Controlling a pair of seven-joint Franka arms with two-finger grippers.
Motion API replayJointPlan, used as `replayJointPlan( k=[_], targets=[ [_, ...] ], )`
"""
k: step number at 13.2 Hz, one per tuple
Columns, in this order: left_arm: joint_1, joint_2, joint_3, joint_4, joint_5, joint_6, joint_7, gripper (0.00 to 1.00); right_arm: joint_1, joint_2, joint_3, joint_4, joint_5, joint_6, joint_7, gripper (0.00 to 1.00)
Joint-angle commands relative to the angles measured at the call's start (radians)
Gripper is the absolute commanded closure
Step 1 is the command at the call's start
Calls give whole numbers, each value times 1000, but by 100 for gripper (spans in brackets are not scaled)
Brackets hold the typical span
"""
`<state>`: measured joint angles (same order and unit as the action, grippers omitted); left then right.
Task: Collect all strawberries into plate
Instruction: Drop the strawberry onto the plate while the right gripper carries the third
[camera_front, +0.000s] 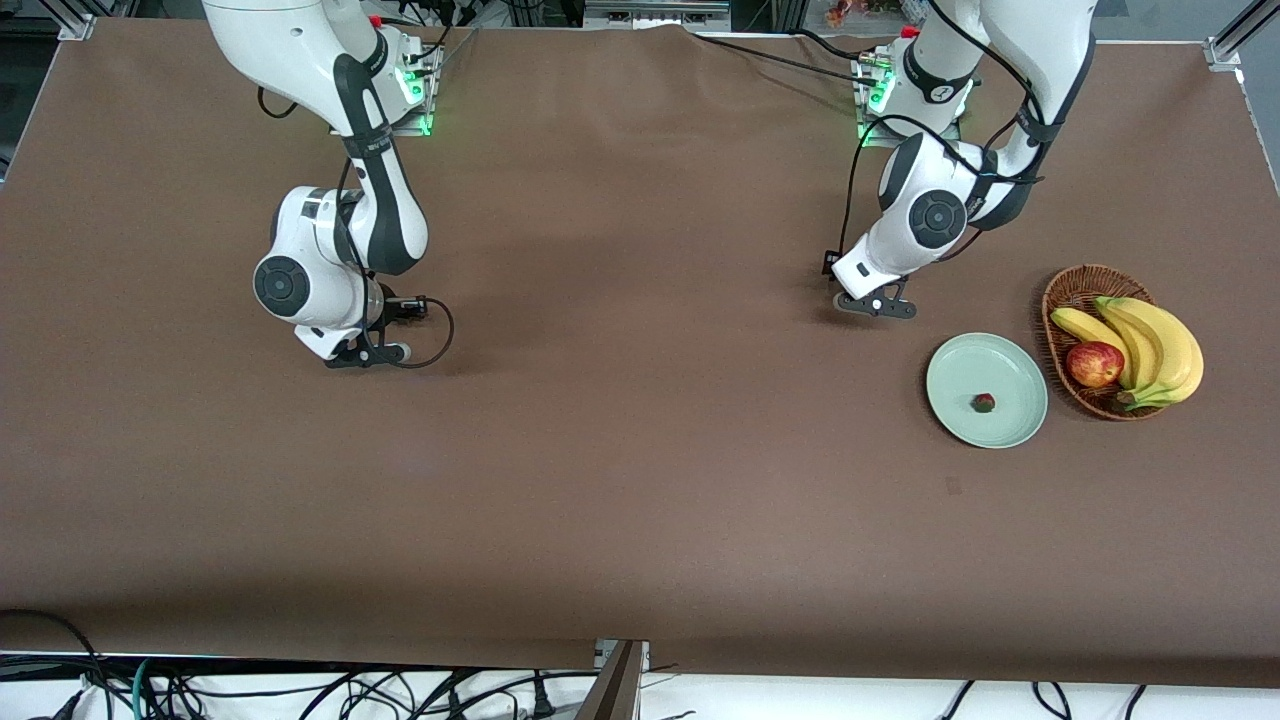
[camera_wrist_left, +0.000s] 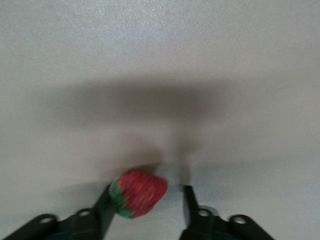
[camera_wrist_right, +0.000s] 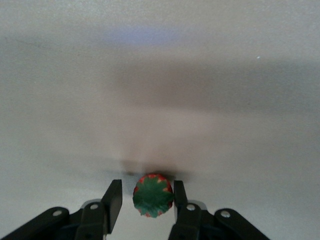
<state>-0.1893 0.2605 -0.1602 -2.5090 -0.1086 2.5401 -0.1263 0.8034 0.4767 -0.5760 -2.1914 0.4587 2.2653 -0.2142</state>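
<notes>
One strawberry (camera_front: 984, 403) lies in the pale mint-green plate (camera_front: 1020, 420), a little off its centre toward the front edge of the table, its leafy end dark against the glaze. The plate sits toward the left arm's end of the table, just beside a brown wicker basket (camera_front: 1070, 290) that holds a bunch of bananas (camera_front: 1150, 345) and a red apple (camera_front: 1094, 364). A second strawberry (camera_wrist_left: 140, 192) shows in the left wrist view, lying on the cloth between the fingers of the left gripper (camera_wrist_left: 146, 202); it touches one finger while a gap remains to the other, so the jaws are part-way in and not clamped on it. This gripper is low over the table near the plate, on the side toward the robots' bases. A third strawberry (camera_wrist_right: 153, 195), its green top facing the camera, sits between the fingers of the right gripper (camera_wrist_right: 145, 197); one finger is against it and the other stands slightly apart, so the grip is not closed. The right gripper is down at the table toward the right arm's end, well apart from the plate.
</notes>
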Motion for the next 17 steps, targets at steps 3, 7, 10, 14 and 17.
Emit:
replayJointPlan(
  k=[3, 7, 10, 14, 17],
  targets=[
    [19, 5, -1, -2, 23, 19, -6, 86, 5, -18, -1, -18, 26, 3, -16, 75],
    [54, -7, 1, 16, 26, 14, 10, 93, 17, -24, 96, 65, 81, -1, 114, 75],
    [119, -43, 8, 70, 32, -20, 94, 94, 43, 11, 168, 215, 81, -3, 316, 75],
    [182, -38, 109, 229, 46, -172, 319, 94, 51, 201, 290, 580, 86, -79, 675, 74],
    [295, 52, 137, 307, 87, -161, 473, 88, 68, 304, 358, 766, 83, -89, 927, 72]
  ],
)
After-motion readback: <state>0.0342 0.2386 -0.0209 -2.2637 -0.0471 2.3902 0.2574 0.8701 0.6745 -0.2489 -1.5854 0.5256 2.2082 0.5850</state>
